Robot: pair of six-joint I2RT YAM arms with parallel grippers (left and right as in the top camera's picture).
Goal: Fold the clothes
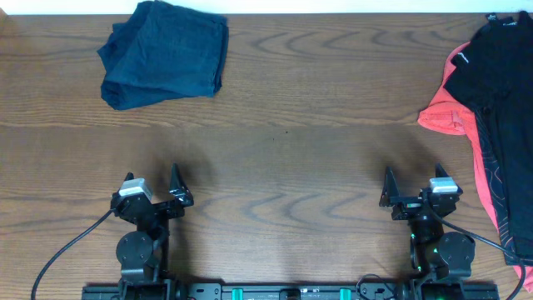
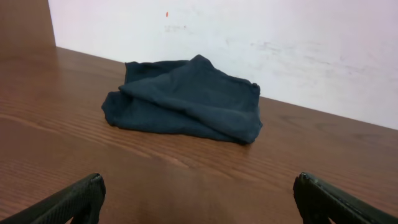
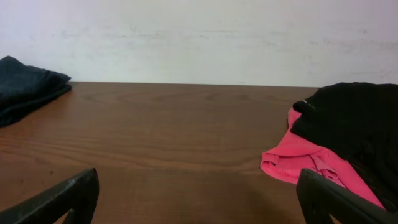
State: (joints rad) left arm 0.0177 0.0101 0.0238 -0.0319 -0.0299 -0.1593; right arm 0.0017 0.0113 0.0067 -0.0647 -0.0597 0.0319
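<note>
A dark blue garment (image 1: 165,52) lies loosely folded at the far left of the wooden table; it shows in the left wrist view (image 2: 186,99) and at the left edge of the right wrist view (image 3: 25,87). A pile of black cloth (image 1: 500,92) over a pink-red garment (image 1: 445,112) lies at the right edge and shows in the right wrist view (image 3: 354,124). My left gripper (image 1: 158,187) is open and empty near the front edge, far from the blue garment. My right gripper (image 1: 412,190) is open and empty, just left of the pile.
The wooden table (image 1: 283,133) is bare between the two heaps. A white wall (image 2: 261,37) runs along the far edge. Black cables (image 1: 58,250) trail from each gripper at the front.
</note>
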